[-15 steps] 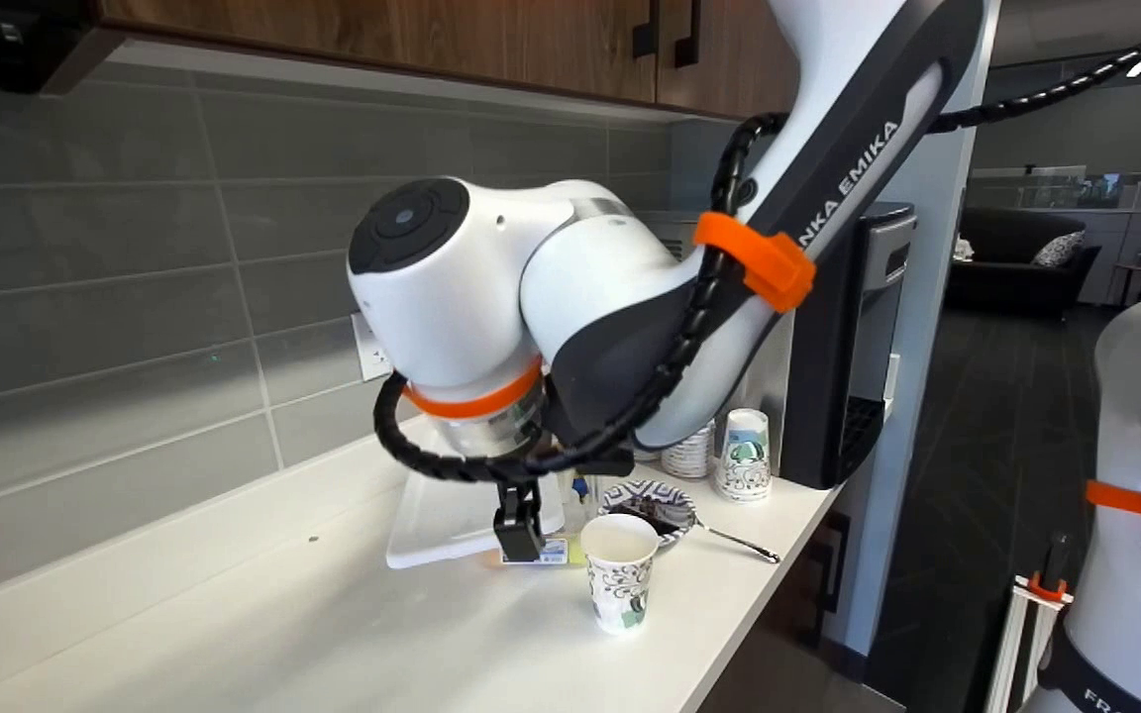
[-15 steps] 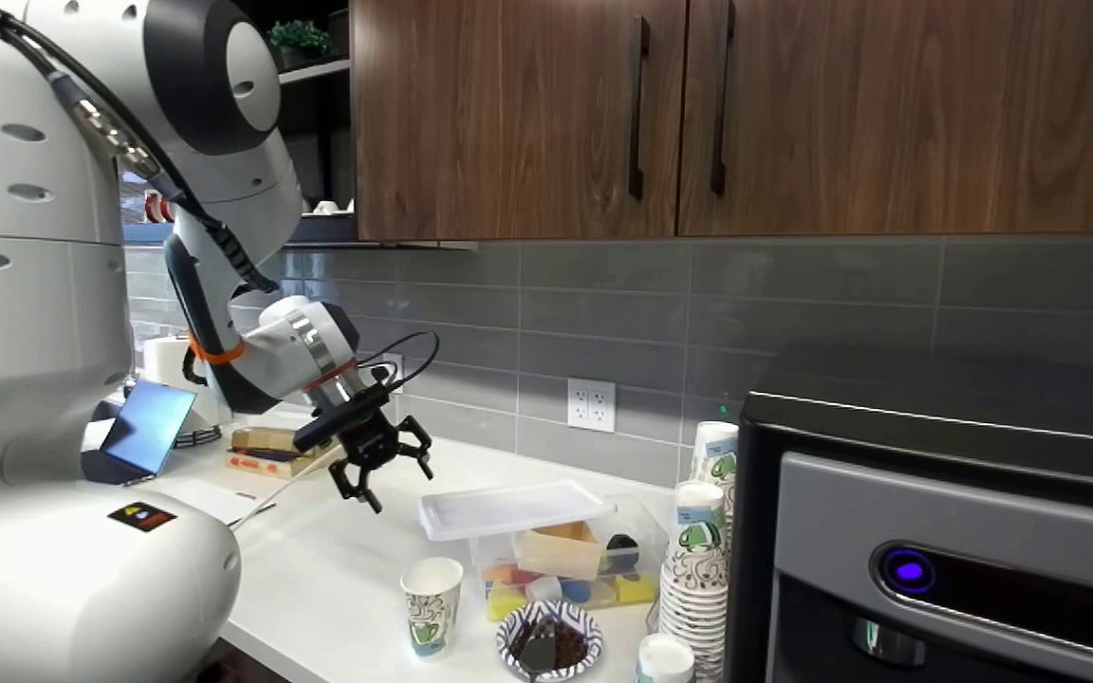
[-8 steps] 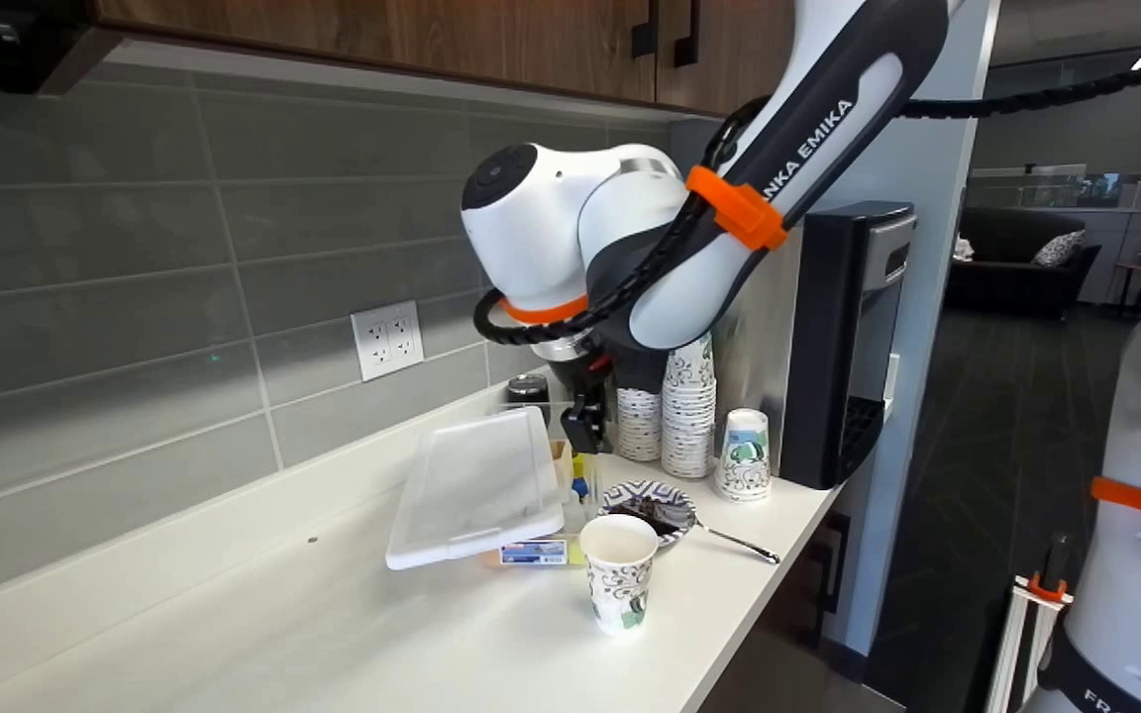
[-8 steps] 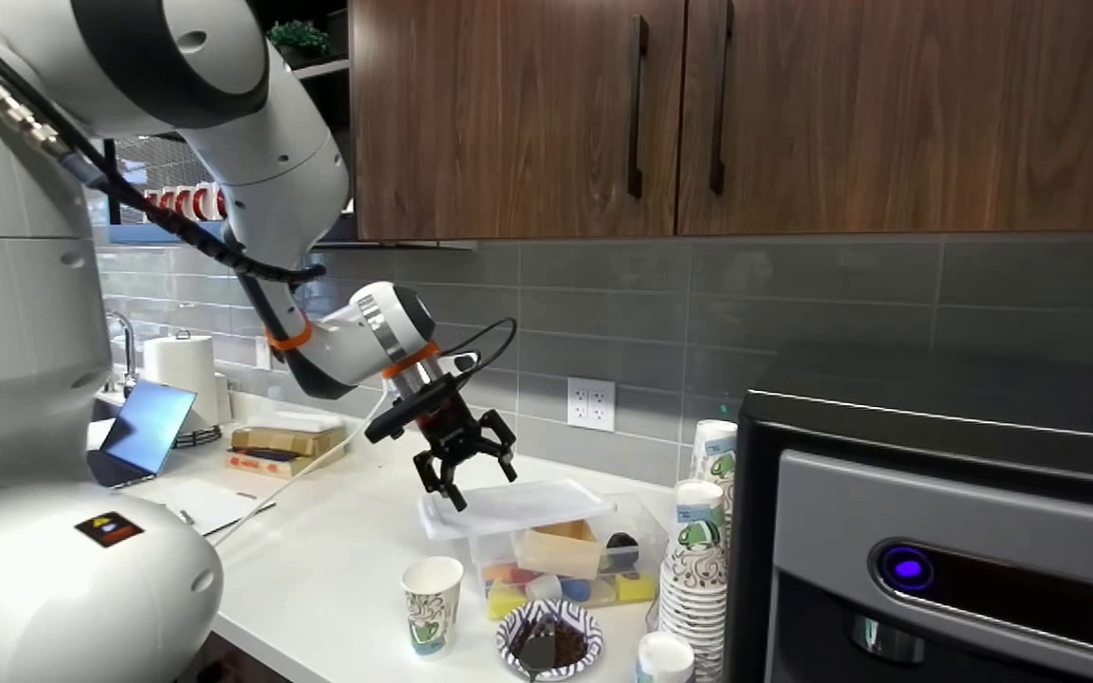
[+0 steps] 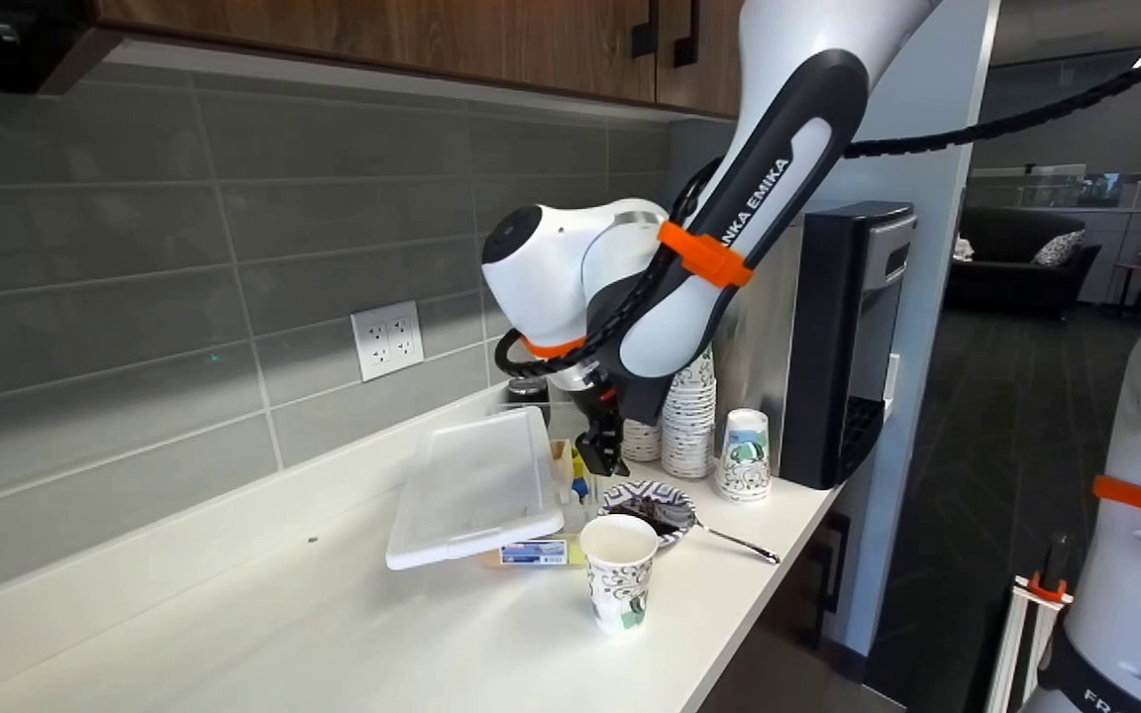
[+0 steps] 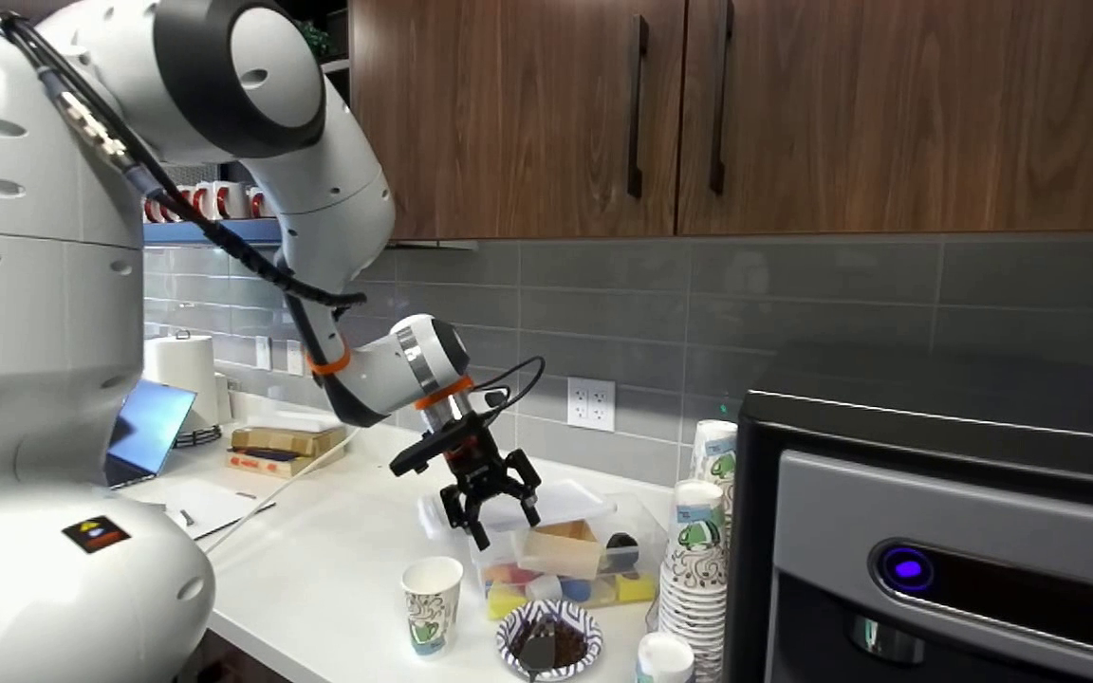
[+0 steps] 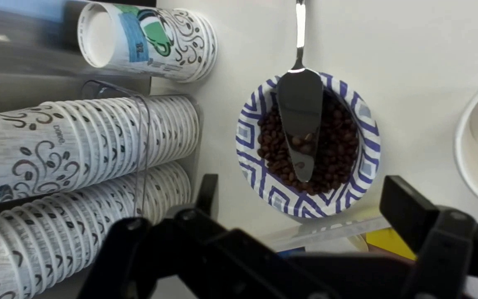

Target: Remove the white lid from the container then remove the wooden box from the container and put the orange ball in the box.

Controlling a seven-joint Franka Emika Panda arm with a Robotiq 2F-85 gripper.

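The white lid (image 5: 476, 485) lies crooked over part of the clear tub (image 6: 641, 520) and sticks out past one side. The light brown box (image 6: 556, 552) sits inside the tub, where the lid leaves it open. Low in the tub are a yellow thing (image 6: 637, 588) and an orange thing (image 6: 503, 573) that is too blurry to name. The claw (image 6: 509, 531) hangs close to the tub and points down at a slant. Its fingers (image 7: 407, 203) are wide apart. Just beside the tub is a round bowl (image 7: 249, 137) of brown beans (image 7: 337, 141), with a shiny cake server (image 7: 299, 110) lying in it. The bowl sits between one paper cup (image 6: 433, 605) and tall stacks of cups (image 5: 687, 436), all on the white desk (image 5: 283, 634). Behind them, the gray wall (image 6: 793, 294) has a socket (image 6: 591, 404).
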